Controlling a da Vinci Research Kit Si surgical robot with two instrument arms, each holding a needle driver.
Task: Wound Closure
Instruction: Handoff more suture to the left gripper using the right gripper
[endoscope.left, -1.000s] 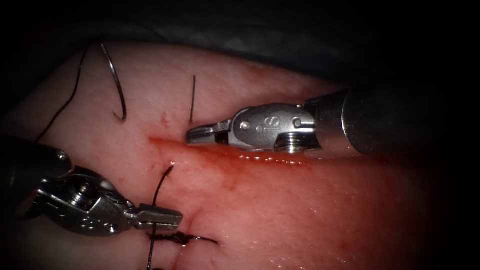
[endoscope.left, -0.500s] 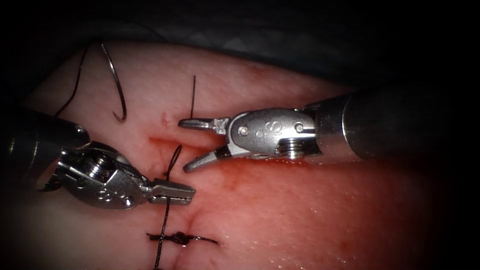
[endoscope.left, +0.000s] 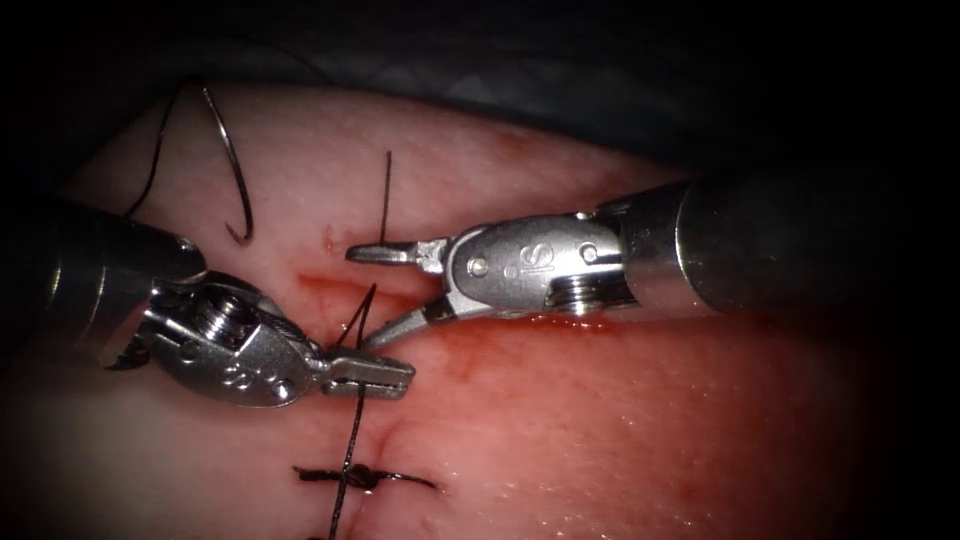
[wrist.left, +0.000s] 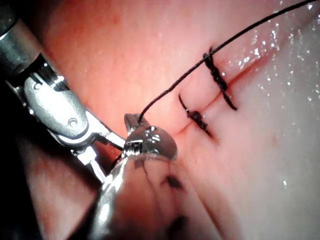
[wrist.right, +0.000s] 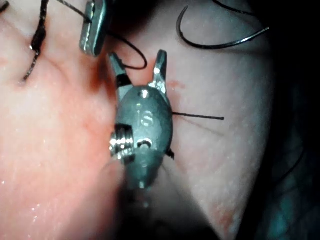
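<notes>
Beside cut (endoscope.left: 330, 283), loose needle (endoscope.left: 232, 165)

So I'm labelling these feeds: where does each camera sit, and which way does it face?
Endoscope: above and in front, facing the cut; left hand shut on the thread, right hand open, empty; needle lies free on the tissue.
Left wrist: looks along its shaft at its own hand.
Right wrist: looks along its shaft at its own hand.
All share the thread.
</notes>
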